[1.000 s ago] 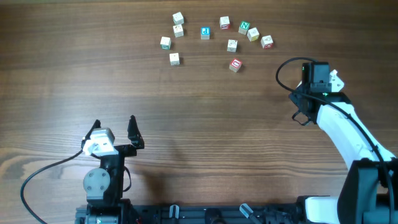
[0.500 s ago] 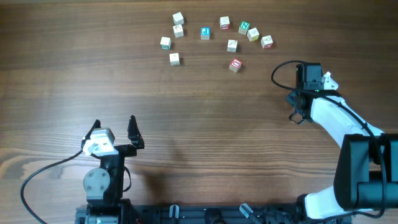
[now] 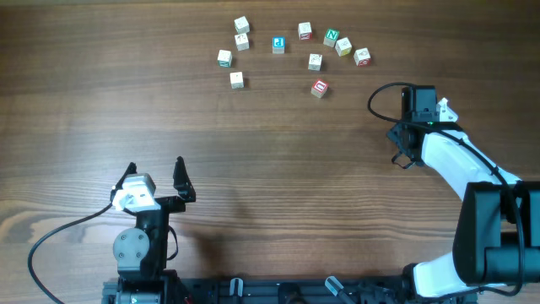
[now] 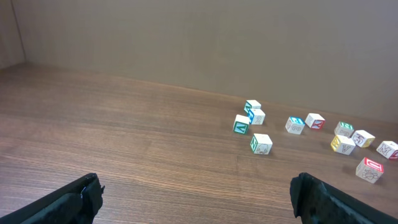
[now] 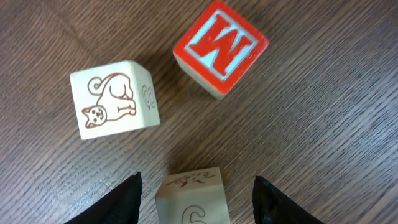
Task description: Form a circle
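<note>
Cubes: eleven small picture-and-letter cubes (image 3: pixel 315 61) lie flat on the far part of the table in a loose, uneven arc, none stacked.
Left end of the arc: four pale cubes sit near one another without touching.
Middle: a blue-lettered cube (image 3: pixel 278 44) lies alone between the two ends.
Right end of the arc: six cubes. A green-topped cube (image 3: pixel 332 36) lies just beside a pale neighbour, and a red-topped cube (image 3: pixel 319 88) lies on the near side, a little apart from the rest.
Close view: the right wrist camera shows three cubes on the wood, all apart from each other. They are a cat cube (image 5: pixel 115 99), a red letter cube (image 5: pixel 221 46) with a pale M or W, and a number cube (image 5: pixel 193 198) marked 6.
Match between views: I cannot tell which overhead cubes these three are.
Right jaws: on the right gripper (image 5: pixel 197 180) they stand spread, one on each side of the number cube. Bare wood shows in the gap on either side, so they pinch nothing.
Right arm: the right arm (image 3: pixel 447 160) reaches from the near right corner to a spot right of the arc; overhead its jaws are hidden under the wrist.
Left jaws: on the left gripper (image 3: pixel 156 177) they are spread wide and empty, near the front edge and well apart from the cubes.
Table: brown wood grain (image 3: pixel 270 194).
Cable: a black cable (image 3: pixel 51 241) curves out from the left arm's wrist.
</note>
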Action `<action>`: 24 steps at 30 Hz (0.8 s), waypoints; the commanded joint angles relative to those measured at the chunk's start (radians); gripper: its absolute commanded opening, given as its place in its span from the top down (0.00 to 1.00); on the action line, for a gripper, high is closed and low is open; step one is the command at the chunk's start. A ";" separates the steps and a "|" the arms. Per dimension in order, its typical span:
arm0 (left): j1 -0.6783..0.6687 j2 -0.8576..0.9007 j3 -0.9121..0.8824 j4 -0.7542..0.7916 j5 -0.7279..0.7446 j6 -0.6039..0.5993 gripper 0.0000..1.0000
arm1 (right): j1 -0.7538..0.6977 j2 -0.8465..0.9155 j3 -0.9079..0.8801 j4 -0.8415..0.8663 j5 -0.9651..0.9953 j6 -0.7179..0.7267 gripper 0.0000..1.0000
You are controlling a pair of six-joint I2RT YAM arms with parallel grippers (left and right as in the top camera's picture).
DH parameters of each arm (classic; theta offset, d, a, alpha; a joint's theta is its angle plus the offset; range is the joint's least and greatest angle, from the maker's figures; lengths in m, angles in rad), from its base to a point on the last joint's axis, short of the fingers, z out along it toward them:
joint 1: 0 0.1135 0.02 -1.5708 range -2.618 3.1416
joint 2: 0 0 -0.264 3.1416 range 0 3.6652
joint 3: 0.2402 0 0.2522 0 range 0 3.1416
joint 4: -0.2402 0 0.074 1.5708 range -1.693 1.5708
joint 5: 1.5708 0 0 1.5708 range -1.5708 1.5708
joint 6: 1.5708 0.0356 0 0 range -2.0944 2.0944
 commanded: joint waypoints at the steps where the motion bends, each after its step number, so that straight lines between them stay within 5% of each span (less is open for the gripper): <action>1: 0.006 -0.009 -0.006 0.001 0.012 0.023 0.00 | -0.002 0.013 -0.013 0.001 -0.069 -0.054 0.43; 14: 0.006 -0.009 -0.006 0.001 0.012 0.023 0.00 | -0.002 0.027 -0.029 0.002 -0.056 -0.044 0.61; 24: 0.006 -0.009 -0.006 0.001 0.012 0.023 0.00 | -0.003 0.026 -0.028 0.028 -0.008 -0.042 0.65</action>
